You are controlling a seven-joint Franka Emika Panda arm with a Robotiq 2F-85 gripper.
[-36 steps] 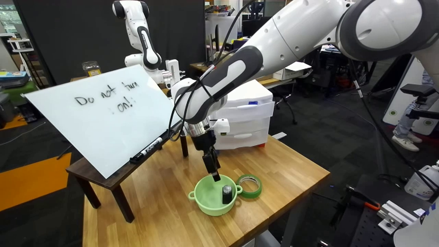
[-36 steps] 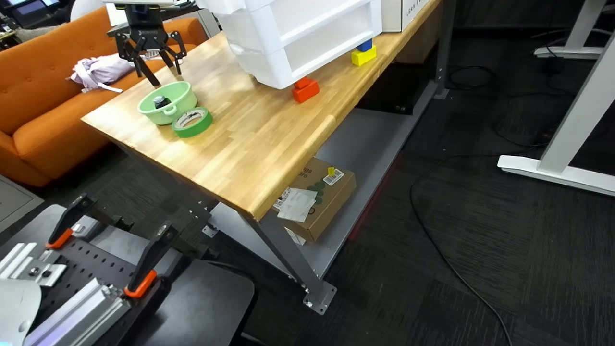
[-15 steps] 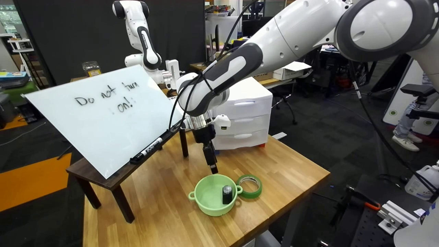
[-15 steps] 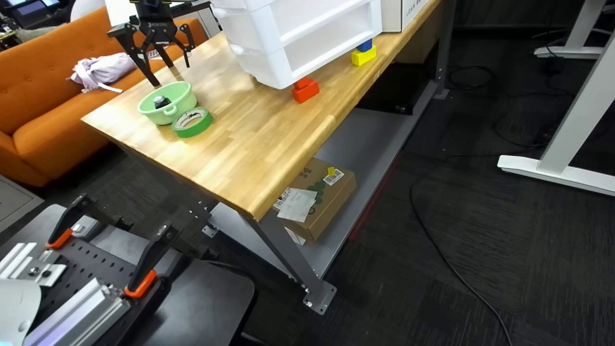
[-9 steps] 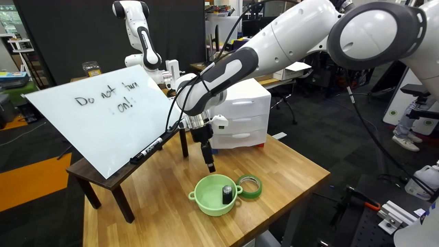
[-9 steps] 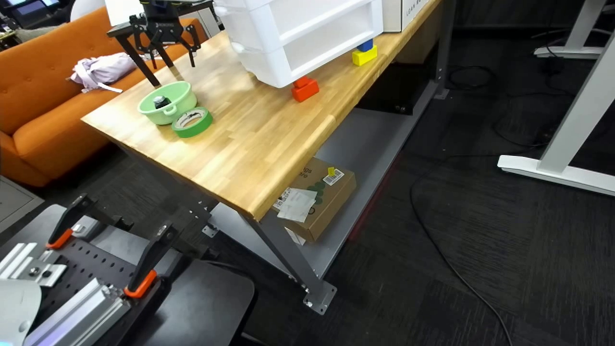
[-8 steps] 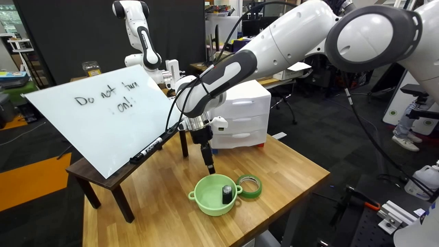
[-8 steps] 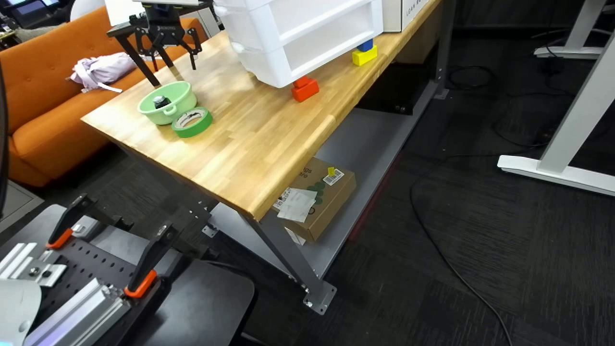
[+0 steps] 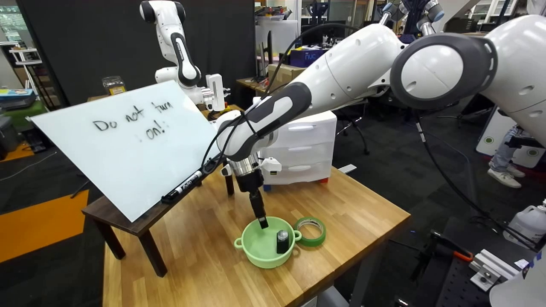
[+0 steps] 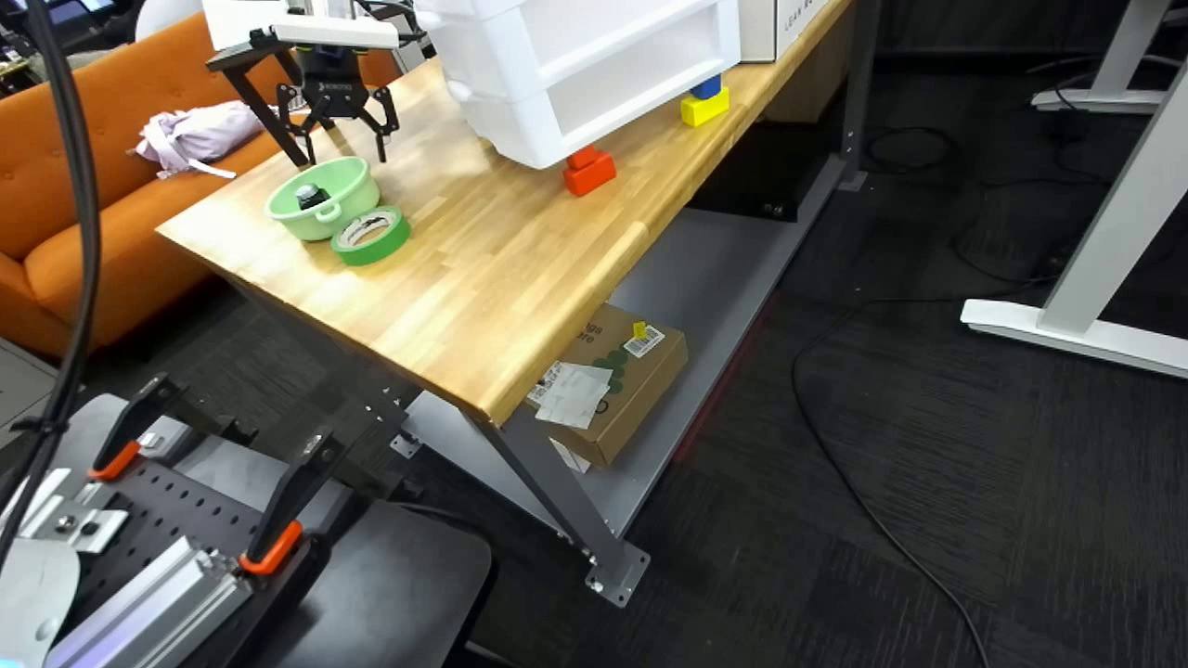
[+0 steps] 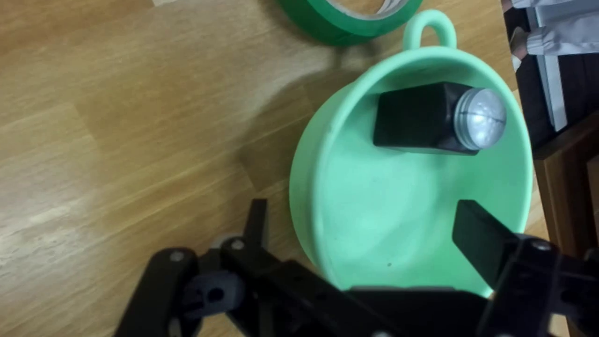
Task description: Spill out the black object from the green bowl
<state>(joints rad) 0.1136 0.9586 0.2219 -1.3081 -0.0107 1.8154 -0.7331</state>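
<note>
Jaws spread wide, gripping nothing: one finger hangs over the inside of the green bowl, the other outside its wall. Reads like a setup to pinch the rim and tip it, on a stretch clear of the black object. That looks upright inside, near the loop handle beside the tape roll. Can't tell if I'm touching the rim. Bowl: smooth, round, probably plastic; wall may flex. Object: squared black body, ridged silvery cap; should tumble once tilted.
</note>
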